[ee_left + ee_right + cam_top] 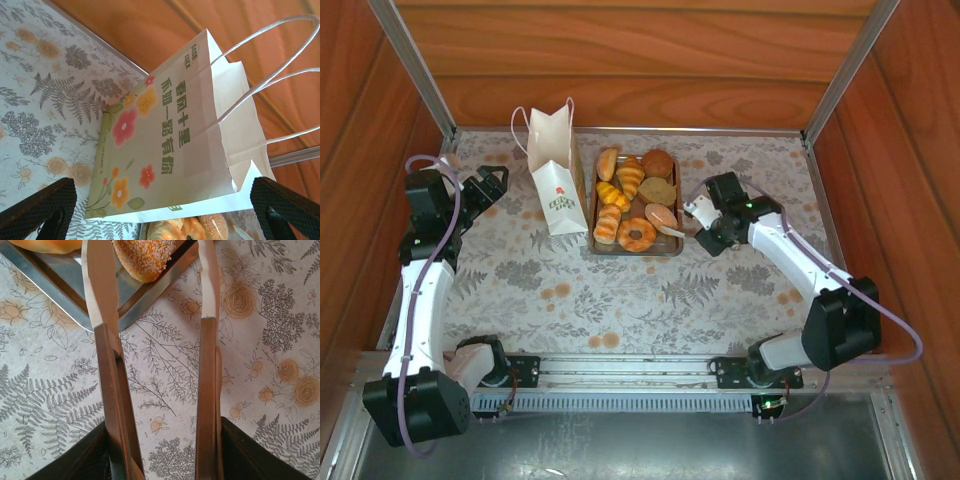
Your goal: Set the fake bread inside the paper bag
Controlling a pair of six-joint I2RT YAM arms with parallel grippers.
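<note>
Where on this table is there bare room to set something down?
Free: the wide stretch of table between the tray and the arm bases, and the back right corner behind the right gripper. Crowded: the paper bag stands close beside the tray, with the left gripper just left of it.

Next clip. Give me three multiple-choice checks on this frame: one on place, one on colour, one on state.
1. The tall white paper bag stands: A) on the brown rectangular tray B) beside it, on the left arm's side C) beside it, on the right arm's side.
2. The ring doughnut is: A) green B) golden-orange C) blue.
3. The right gripper holds: A) nothing B) a bun C) thin metal tongs.
Answers: B, the top view shows the bag there; B, its sugared crust is that colour; C, the tong arms run inside its jaws.
</note>
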